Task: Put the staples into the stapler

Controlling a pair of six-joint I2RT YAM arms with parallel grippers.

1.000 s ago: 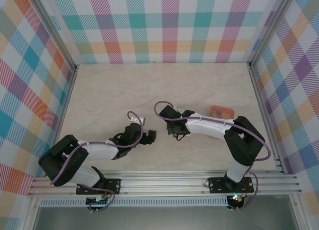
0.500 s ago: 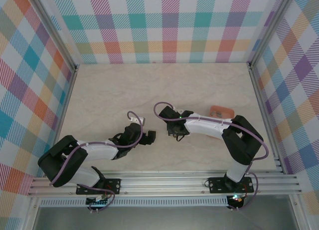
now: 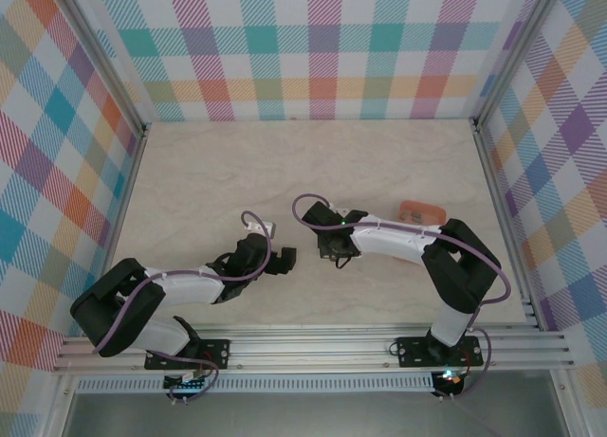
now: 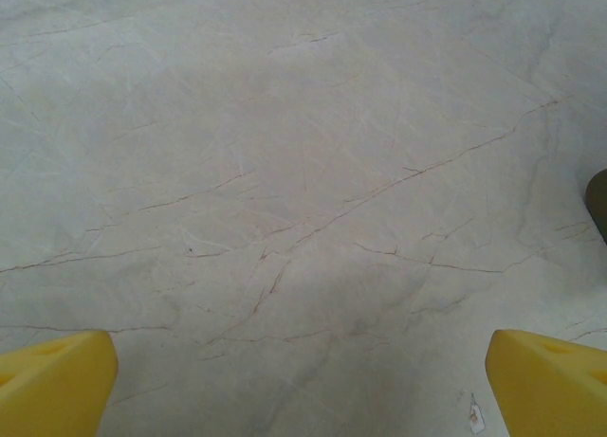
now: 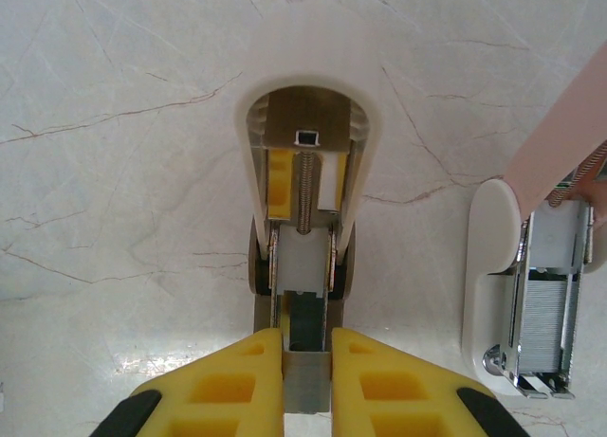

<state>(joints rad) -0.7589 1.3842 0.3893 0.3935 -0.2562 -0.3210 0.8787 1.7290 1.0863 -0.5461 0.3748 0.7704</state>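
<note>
Insertion step, apparently: right hand (image 5: 306, 350) pinching a strip of grey metal staples (image 5: 306, 391) at the near end of the open stapler (image 5: 303, 186), with its white rounded plastic shell, bare spring and narrow channel exposed. Next likely needs the strip kept level and slid straight down the channel. Left hand (image 4: 303, 385) spread wide over the veined marble-look bench (image 4: 285, 172); second, pink-and-white stapler just beside the first.

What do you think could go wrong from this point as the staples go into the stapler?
The right hand pinches the staples at its very fingertips, so the strip might tilt and catch on the channel walls of the open stapler. Nothing steadies the stapler: the left hand hangs open over the table, so a push may slide it away.
</note>
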